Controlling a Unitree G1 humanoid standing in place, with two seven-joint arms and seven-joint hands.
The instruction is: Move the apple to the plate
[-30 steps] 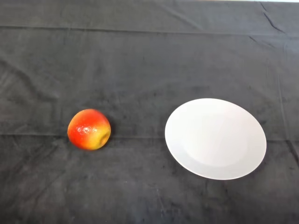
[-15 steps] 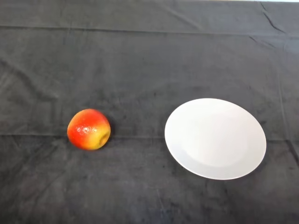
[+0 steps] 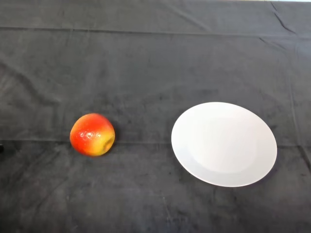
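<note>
A red and yellow apple (image 3: 92, 134) lies on the dark cloth at the left of the middle. A white plate (image 3: 224, 143) lies to its right, about a hand's width of cloth between them, with nothing on it. A small black bit of my left hand (image 3: 1, 147) shows at the view's left edge, level with the apple and well apart from it. The rest of the hand is out of the frame.
The dark cloth (image 3: 155, 63) covers the whole table, with creases across it. A pale strip of the table's far edge (image 3: 291, 1) shows at the top right.
A small black bit of my left hand has come in at the left edge. The apple and the plate have not moved.
</note>
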